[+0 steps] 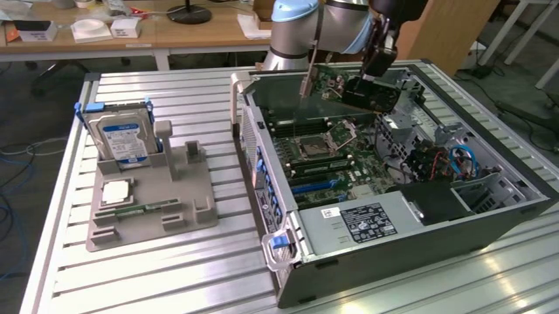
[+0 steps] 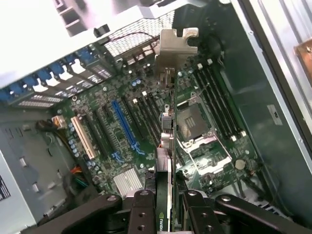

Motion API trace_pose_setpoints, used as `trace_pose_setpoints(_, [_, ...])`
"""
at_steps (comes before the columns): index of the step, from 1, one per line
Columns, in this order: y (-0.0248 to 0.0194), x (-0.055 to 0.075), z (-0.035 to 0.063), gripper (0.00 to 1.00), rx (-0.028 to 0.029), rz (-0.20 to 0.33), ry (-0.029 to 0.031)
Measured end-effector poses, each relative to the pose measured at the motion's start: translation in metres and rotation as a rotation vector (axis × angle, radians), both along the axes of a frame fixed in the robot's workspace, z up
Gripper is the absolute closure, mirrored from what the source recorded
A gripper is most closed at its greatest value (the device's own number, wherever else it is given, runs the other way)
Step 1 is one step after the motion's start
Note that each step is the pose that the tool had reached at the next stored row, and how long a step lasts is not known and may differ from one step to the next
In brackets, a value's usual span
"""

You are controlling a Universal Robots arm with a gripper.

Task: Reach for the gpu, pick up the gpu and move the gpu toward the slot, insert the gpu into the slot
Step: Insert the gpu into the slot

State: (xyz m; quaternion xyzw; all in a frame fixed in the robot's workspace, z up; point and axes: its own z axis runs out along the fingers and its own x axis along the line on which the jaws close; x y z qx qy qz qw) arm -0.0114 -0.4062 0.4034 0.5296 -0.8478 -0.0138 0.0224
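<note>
Gpu (image 2: 174,48) gripped in pincer (image 2: 165,207), edge-on above motherboard (image 2: 100,161).

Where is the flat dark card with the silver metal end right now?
In the exterior view, the flat dark card sits clamped in the black gripper, held above the green motherboard inside the open grey computer case, near its far wall.
</note>
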Motion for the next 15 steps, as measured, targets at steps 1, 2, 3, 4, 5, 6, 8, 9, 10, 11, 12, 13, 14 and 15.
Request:
trace_pose_setpoints(1, [0.0, 0.0, -0.0007, 0.74, 0.0001, 0.018, -0.0001])
trace_pose_setpoints(2, [0.0, 0.0, -0.0011, 0.74, 0.0, 0.034, -0.0001])
trace_pose_setpoints(3, [0.0, 0.0, -0.0016, 0.74, 0.0, 0.043, -0.0003])
trace_pose_setpoints(4, [0.0, 0.0, -0.0021, 0.74, 0.0, 0.056, -0.0005])
trace_pose_setpoints(5, [0.0, 0.0, -0.0026, 0.74, 0.0001, 0.074, -0.0005])
trace_pose_setpoints(6, [0.0, 0.0, -0.0031, 0.74, 0.0, 0.092, -0.0006])
trace_pose_setpoints(8, [0.0, 0.0, -0.0041, 0.74, 0.0, 0.129, -0.0006])
trace_pose_setpoints(9, [0.0, 0.0, -0.0046, 0.74, 0.0, 0.147, -0.0006])
trace_pose_setpoints(10, [0.0, 0.0, -0.0051, 0.74, 0.0, 0.165, -0.0006])
trace_pose_setpoints(11, [0.0, 0.0, -0.0056, 0.74, 0.0, 0.183, -0.0007])
trace_pose_setpoints(12, [0.0, 0.0, -0.0061, 0.74, 0.0001, 0.201, -0.0009])
trace_pose_setpoints(13, [0.0, 0.0, -0.0066, 0.74, 0.0001, 0.217, -0.0011])
trace_pose_setpoints(14, [0.0, 0.0, -0.007, 0.74, 0.0001, 0.229, -0.0019])
trace_pose_setpoints(15, [-0.0001, 0.0, -0.0074, 0.74, 0.0014, 0.238, -0.003])
